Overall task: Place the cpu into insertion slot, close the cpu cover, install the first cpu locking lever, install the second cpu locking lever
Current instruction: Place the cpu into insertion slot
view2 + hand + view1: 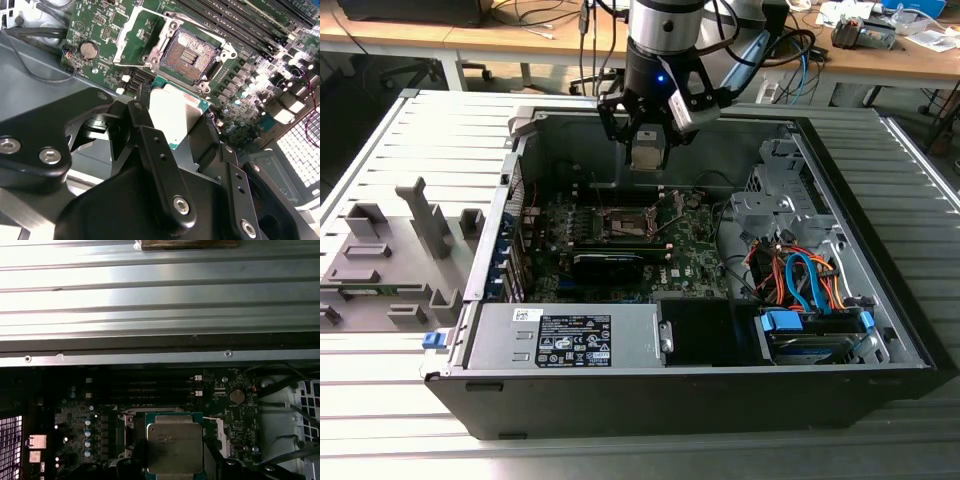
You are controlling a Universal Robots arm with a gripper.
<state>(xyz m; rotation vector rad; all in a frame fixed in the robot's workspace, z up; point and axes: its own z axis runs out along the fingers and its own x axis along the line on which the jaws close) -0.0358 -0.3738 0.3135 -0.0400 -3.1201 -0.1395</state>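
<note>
ribbed metal bench (pixel 380 150) under an open computer case (pixel 700 400) — the tool (pixel 648 150) grips the cpu (pixel 175 117) by its edges, above the board near the insertion slot (pixel 192 52) (empty, its cpu cover (pixel 159 42) swung open) — none of the four steps looks done yet.

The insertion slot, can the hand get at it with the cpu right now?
Probably yes: the cpu cover is swung open, the insertion slot lies bare, and the hand holds the cpu nearby.
</note>
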